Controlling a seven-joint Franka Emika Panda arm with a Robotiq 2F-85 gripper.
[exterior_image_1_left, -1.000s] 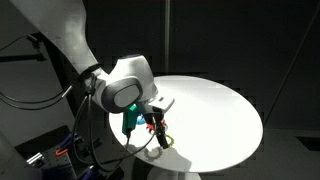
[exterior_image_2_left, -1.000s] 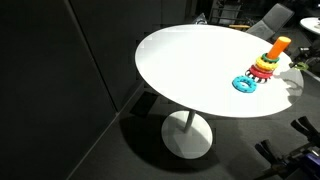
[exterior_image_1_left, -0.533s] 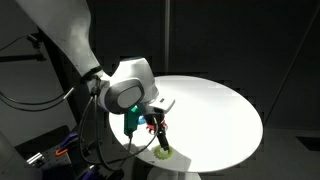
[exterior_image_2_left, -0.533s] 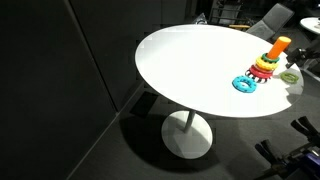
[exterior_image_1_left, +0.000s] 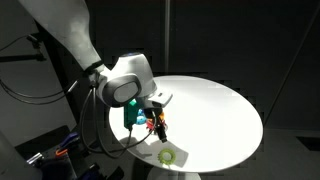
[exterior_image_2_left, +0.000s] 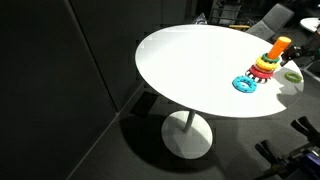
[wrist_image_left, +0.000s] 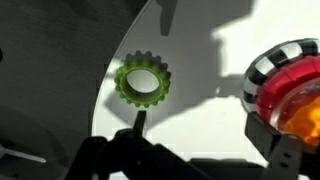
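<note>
A green toothed ring (wrist_image_left: 143, 82) lies flat on the round white table (wrist_image_left: 200, 60), close to its edge; it also shows in both exterior views (exterior_image_1_left: 167, 155) (exterior_image_2_left: 292, 75). My gripper (wrist_image_left: 200, 135) is open and empty above the table, between the green ring and a stacking toy (wrist_image_left: 290, 85) of coloured rings on an orange peg (exterior_image_2_left: 268, 60). A cyan ring (exterior_image_2_left: 245, 83) lies beside the toy. In an exterior view the gripper (exterior_image_1_left: 157, 128) hangs a little above the table, up and left of the green ring.
The table (exterior_image_2_left: 195, 65) stands on a single pedestal (exterior_image_2_left: 188, 130) on a dark floor. The toy and rings sit near the table edge on the robot's side. Cables and dark equipment (exterior_image_1_left: 60, 150) lie by the robot base.
The green ring, held at the gripper a second ago, now lies on the table. The gripper has opened and lifted up away from it.
</note>
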